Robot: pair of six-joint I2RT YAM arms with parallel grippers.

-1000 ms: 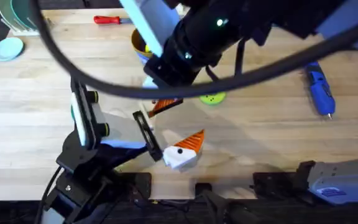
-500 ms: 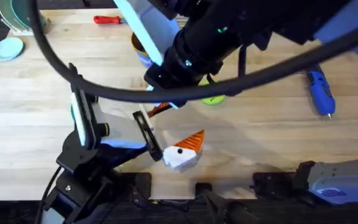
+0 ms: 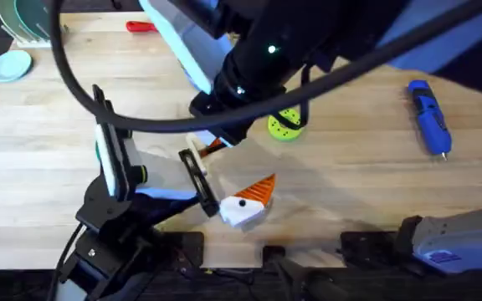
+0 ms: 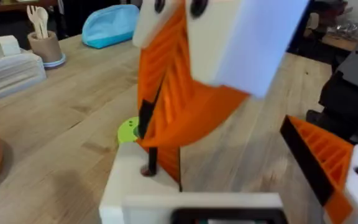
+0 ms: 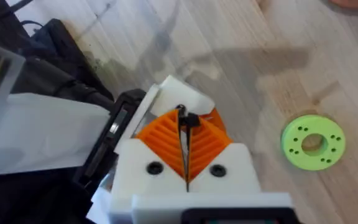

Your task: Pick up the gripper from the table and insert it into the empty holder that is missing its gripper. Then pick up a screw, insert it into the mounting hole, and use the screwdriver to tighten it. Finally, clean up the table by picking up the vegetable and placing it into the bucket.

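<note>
The right arm had shifted left, uncovering the green disc (image 3: 285,126). The right gripper (image 5: 185,138), jaws closed on a thin dark screw (image 5: 183,118), hovered over the holder (image 5: 178,93); left gripper's jaws undeterminable

The overhead camera hangs above the arm bases at six o'clock and looks down and forward over the wooden table (image 3: 40,167); one arm rises close beneath it, dark and blurred. The left wrist camera sits low, close behind its own fingers, and looks level across the tabletop. The right wrist camera looks steeply down at the wood from close by. All three share the green disc (image 3: 285,125) (image 4: 128,129) (image 5: 312,141).
</note>
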